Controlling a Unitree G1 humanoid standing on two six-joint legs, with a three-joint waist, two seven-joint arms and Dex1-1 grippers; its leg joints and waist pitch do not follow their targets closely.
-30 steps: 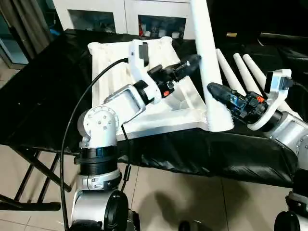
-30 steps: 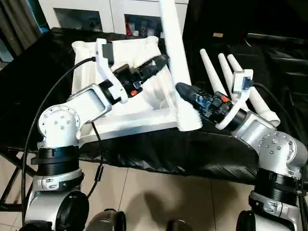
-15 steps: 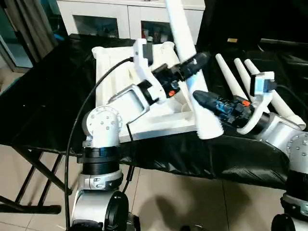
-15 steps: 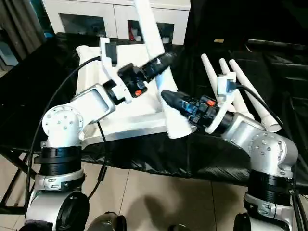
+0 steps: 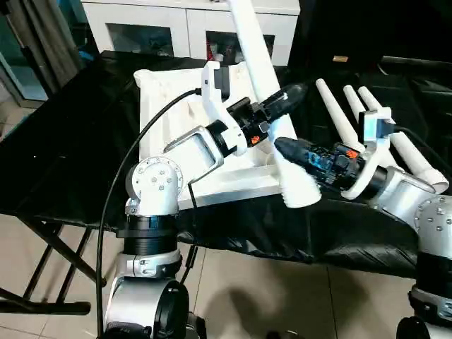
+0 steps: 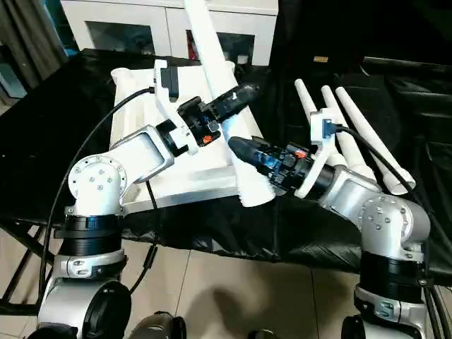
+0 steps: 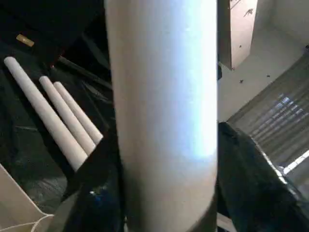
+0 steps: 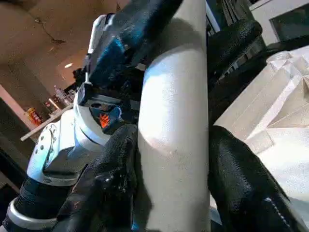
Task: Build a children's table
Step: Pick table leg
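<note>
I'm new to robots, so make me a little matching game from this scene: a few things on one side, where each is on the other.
Things:
1. held leg
2. three spare legs
3. table top
4. cabinet

Places:
A. lying side by side on the black cloth
B. behind the work surface
C. gripped by both grippers, left gripper and right gripper
D. underside up beneath the left arm

Pairs: 1-C, 2-A, 3-D, 4-B

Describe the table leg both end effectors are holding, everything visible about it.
The held leg is a long, smooth white tube, plastic by its look, tapering toward its raised far end. It slants up over the near corner of the table top. The left end effector grips mid-length, the right end effector near its wide lower end.
</note>
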